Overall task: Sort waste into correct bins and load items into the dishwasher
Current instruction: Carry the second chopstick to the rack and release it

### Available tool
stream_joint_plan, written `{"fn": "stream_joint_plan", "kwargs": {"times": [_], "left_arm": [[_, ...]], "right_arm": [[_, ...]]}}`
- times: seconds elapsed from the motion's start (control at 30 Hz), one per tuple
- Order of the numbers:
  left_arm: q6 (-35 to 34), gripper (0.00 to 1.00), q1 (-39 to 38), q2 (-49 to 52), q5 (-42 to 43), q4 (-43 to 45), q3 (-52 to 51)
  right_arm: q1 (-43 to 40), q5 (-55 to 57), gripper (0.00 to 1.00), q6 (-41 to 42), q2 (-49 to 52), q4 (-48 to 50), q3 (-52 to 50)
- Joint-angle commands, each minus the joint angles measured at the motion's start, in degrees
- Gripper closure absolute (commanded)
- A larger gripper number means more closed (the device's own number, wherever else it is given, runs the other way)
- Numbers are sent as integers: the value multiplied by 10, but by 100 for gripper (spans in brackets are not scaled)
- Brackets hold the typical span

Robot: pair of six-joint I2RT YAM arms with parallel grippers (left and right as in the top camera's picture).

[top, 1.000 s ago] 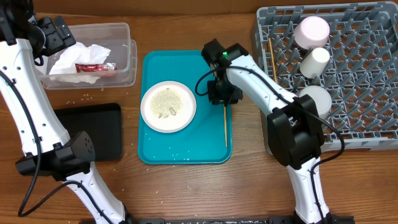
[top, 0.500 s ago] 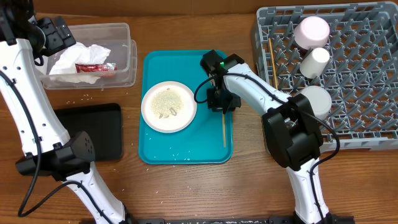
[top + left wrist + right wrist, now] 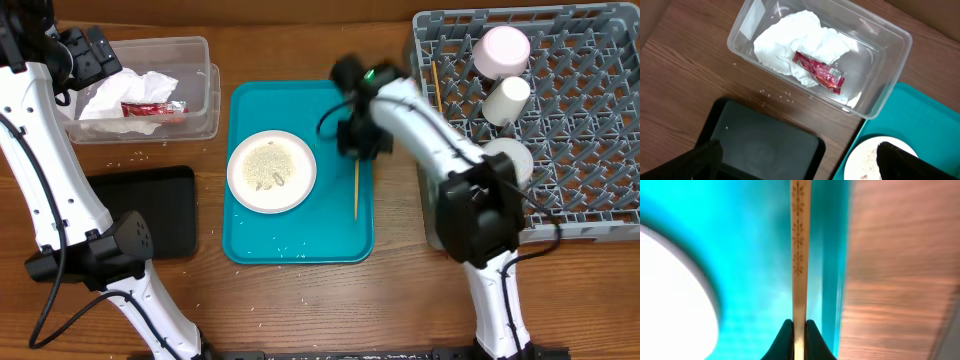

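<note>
One chopstick [image 3: 356,190] is pinched near its middle between the fingers [image 3: 782,345] of the right gripper [image 3: 358,138], which are closed narrow on it. It runs from 12 toward 6 o'clock over the 3 o'clock side of the teal tray [image 3: 300,245], just beside the white plate [image 3: 271,171]. Whether its far tip is clear of the tray I cannot tell. To lift well, I would raise it straight up until the tip clears the rim, then carry it toward 2 o'clock to the dish rack [image 3: 590,150] and lay it alongside the second chopstick [image 3: 438,95]. Toward the bench's 10 o'clock corner, the left gripper [image 3: 797,147] hovers with fingers spread wide and empty, over the clear tub [image 3: 900,37] and black tray [image 3: 765,150].
</note>
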Motion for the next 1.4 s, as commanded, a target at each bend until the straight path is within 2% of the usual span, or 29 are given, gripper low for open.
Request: {"fn": "stream_joint_plan", "kwargs": {"times": [0.0, 0.1, 0.23, 0.5, 0.77, 0.9, 1.1, 1.27, 1.33, 1.37], "left_arm": [[13, 0, 2, -5, -3, 0, -1], [13, 0, 2, -5, -3, 0, -1], [13, 0, 2, -5, -3, 0, -1], [13, 0, 2, -5, -3, 0, -1], [13, 0, 2, -5, -3, 0, -1], [13, 0, 2, -5, -3, 0, -1], [13, 0, 2, -5, -3, 0, -1], [13, 0, 2, -5, -3, 0, -1], [13, 0, 2, -5, -3, 0, -1], [13, 0, 2, -5, -3, 0, -1]], "right_arm": [[-75, -4, 96, -87, -13, -54, 179], [-119, 3, 96, -141, -13, -83, 256], [-188, 26, 96, -161, -13, -78, 307], [-247, 26, 90, -238, -5, -65, 306], [-250, 26, 88, -266, 0, -57, 300], [-248, 25, 70, -265, 0, -53, 293], [-240, 21, 61, -260, 0, -61, 292], [-240, 21, 58, -177, -10, -73, 293], [-243, 21, 50, -148, -21, -77, 296], [-249, 22, 39, -131, -33, -82, 303]]}}
